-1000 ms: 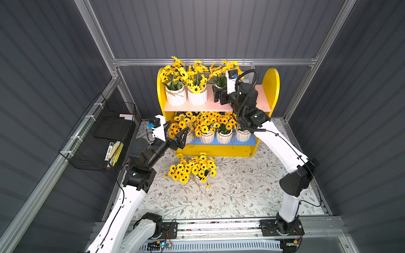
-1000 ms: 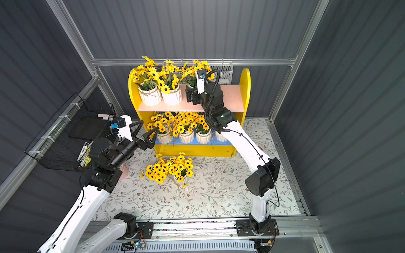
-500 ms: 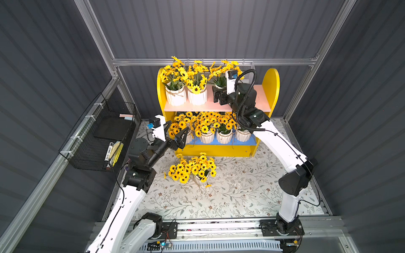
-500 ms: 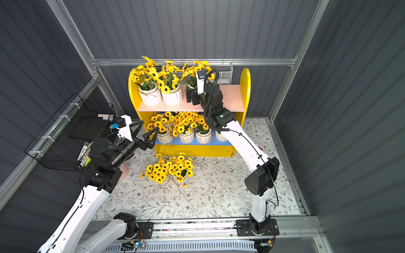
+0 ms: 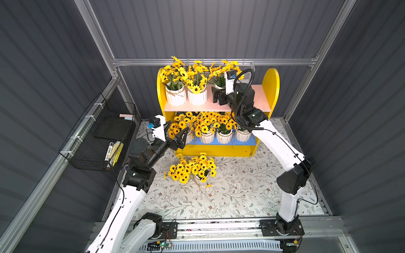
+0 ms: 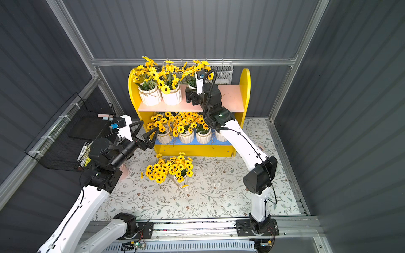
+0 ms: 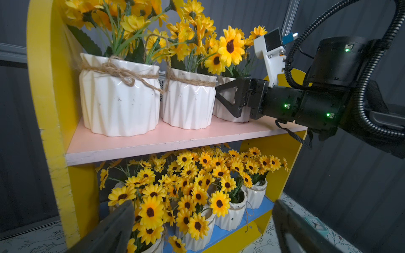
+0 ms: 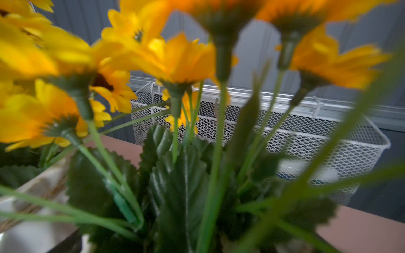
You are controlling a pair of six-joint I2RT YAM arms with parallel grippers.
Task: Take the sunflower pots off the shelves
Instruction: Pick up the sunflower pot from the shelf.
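The yellow shelves [image 5: 271, 87] stand on the floral counter [image 5: 241, 197] (white mesh basket [image 8: 306, 135] behind), with three sunflower pots [image 5: 175, 98] on the pink upper board [image 7: 175, 140], four on the blue lower board [image 5: 253, 140] and two more pots [image 5: 198, 178] on the counter in front. The right claw [image 5: 215, 96] is spread wide astride the upper third pot [image 7: 220, 112]; the left claw [image 5: 178, 126] hovers open and empty near the lower pots.

The right arm's elbow [image 5: 293, 180] drifts slightly inward, and the right pincer [image 5: 215, 97] creeps barely further around the rightmost sunflower pot [image 7: 225, 115] on the upper board [image 5: 260, 96].
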